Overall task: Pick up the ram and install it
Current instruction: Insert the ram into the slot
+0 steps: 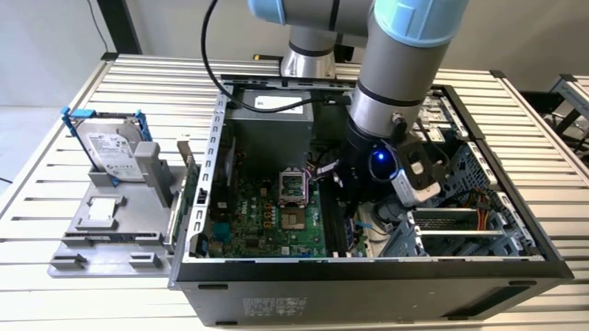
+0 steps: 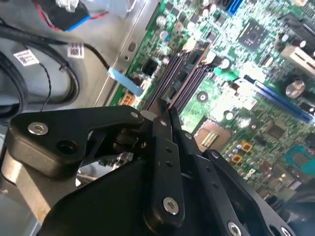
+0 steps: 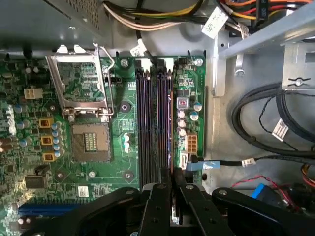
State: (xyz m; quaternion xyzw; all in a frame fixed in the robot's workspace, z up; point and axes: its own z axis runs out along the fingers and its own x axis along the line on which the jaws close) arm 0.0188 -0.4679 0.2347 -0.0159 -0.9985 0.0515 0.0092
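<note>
- the desk [image 1: 74, 103], a slatted metal top, carries the computer case [image 1: 368, 289], which lies on its side with the panel off, likely so the arm can reach straight down into it.
- the arm [image 1: 396, 89] reaches down into the case, over the side of the board toward the exterior view's right.
- the motherboard [image 3: 123, 128] lies flat on the case floor, its sockets facing up.
- a grey holder [image 1: 101, 234] sits on the desk just outside the case wall, on the exterior view's left. it appears meant to keep parts upright and easy to grasp.
- the hard drive [image 1: 110, 148] stands on edge in that holder, further from the case.
- the memory slots [image 3: 155, 123] run side by side inside the case and look unfilled.
- the ram [image 1: 190, 196], as far as i can judge, is the thin stick held on edge between the pincer's fingers, at the memory slots. it is inside the case and in the pincer's grip.
- the pincer [image 3: 172, 177] hangs inside the case above about the middle of the slots' length, fingers pressed together, with the ram pinched between them.
</note>
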